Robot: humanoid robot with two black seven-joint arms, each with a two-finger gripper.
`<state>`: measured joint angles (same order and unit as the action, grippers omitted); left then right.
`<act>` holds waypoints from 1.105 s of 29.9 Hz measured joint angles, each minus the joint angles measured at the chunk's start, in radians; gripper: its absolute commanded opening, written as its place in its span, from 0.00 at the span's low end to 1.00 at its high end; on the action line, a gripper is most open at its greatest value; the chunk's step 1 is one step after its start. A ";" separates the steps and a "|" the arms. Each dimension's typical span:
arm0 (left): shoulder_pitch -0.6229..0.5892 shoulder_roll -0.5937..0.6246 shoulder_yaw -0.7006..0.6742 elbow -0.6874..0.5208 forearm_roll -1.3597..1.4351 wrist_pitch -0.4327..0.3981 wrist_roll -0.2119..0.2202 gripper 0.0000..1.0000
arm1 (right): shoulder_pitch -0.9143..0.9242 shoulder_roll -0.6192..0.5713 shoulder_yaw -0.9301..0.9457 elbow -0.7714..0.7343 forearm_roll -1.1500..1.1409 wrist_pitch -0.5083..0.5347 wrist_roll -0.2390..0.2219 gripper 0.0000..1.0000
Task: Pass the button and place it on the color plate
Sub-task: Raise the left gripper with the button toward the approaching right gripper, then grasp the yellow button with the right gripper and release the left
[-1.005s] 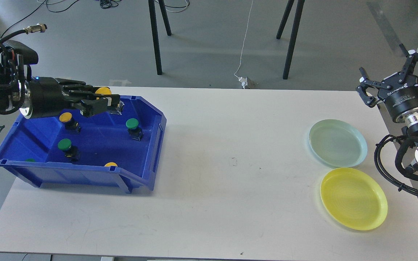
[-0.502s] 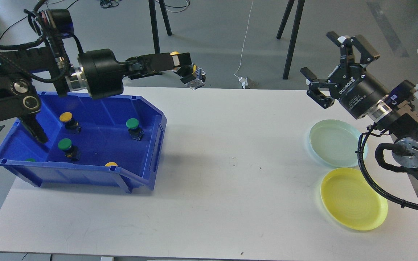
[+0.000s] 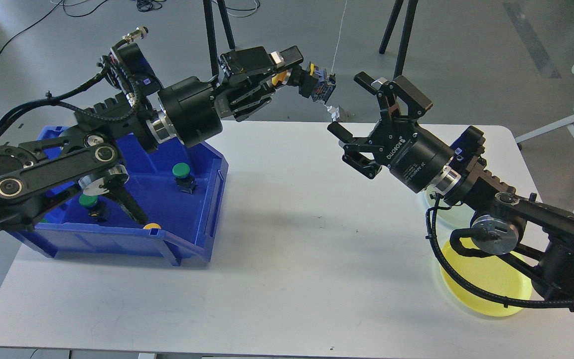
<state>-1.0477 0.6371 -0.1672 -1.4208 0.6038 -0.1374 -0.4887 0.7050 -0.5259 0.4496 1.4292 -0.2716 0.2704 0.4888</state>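
My left gripper (image 3: 287, 70) is shut on a yellow button (image 3: 312, 82) and holds it high above the table's far middle. The button's black and blue body sticks out to the right of the fingers. My right gripper (image 3: 352, 107) is open, its fingers spread, just right of and below the button, apart from it. The yellow plate (image 3: 486, 289) lies at the right front, partly behind my right arm. The pale green plate (image 3: 429, 212) is almost wholly hidden by that arm.
A blue bin (image 3: 187, 224) stands on the left of the white table (image 3: 292, 279). It holds green buttons (image 3: 181, 170) and yellow ones (image 3: 152, 226), some hidden by my left arm. Black stand legs (image 3: 401, 45) rise behind the table.
My left gripper has lifted the yellow button out of the bin and carried it right toward the table's middle. My right gripper has swung left from the table's edge to meet it, staying open.
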 measured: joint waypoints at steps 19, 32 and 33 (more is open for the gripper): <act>0.034 -0.063 -0.010 0.029 0.007 0.004 0.000 0.06 | 0.002 0.054 0.001 0.022 0.084 0.022 0.000 0.91; 0.038 -0.072 -0.010 0.056 0.007 0.000 0.000 0.07 | -0.004 0.063 0.011 0.037 0.086 -0.009 0.000 0.01; 0.038 -0.072 -0.011 0.056 0.007 0.000 0.000 0.08 | -0.004 0.064 0.012 0.038 0.085 -0.022 0.000 0.01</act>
<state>-1.0094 0.5651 -0.1785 -1.3643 0.6104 -0.1375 -0.4888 0.7005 -0.4622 0.4618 1.4676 -0.1862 0.2487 0.4887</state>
